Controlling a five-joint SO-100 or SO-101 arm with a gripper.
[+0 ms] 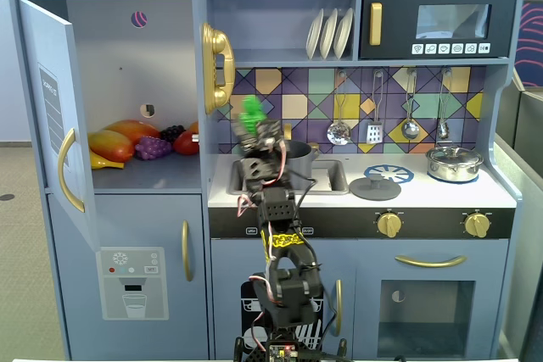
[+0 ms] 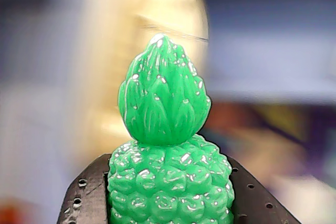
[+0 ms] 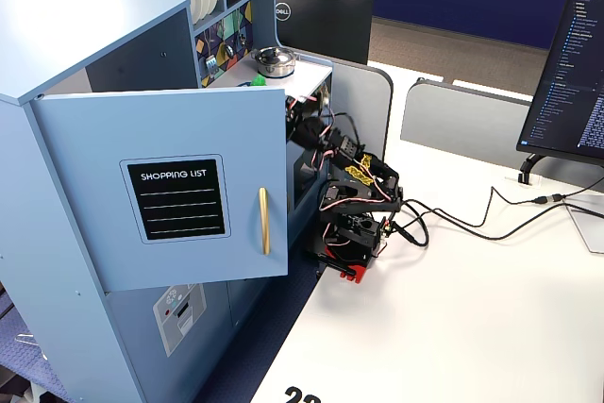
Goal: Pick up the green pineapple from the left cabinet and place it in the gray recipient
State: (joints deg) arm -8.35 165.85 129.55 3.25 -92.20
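Observation:
The green pineapple [image 1: 252, 114] is held up in my gripper [image 1: 260, 131], over the counter just right of the left cabinet [image 1: 119, 48]. In the wrist view the pineapple [image 2: 165, 129] stands crown up, its bumpy body pinched between the two black fingers [image 2: 86, 195]; my gripper [image 2: 170, 192] is shut on it. The gray recipient [image 1: 302, 158] stands in the sink area right behind the gripper and is partly hidden by it. In a fixed view from the side a bit of green [image 3: 253, 82] shows above the open door [image 3: 170, 186]; the arm [image 3: 354, 191] reaches in behind it.
The cabinet door [image 1: 47, 99] stands open to the left. Mangoes, purple grapes [image 1: 153, 147] and other toy fruit lie on the cabinet shelf. A gold handle [image 1: 216, 65] sticks out beside the gripper. A silver lidded pot [image 1: 454, 161] sits at the counter's right; utensils hang above.

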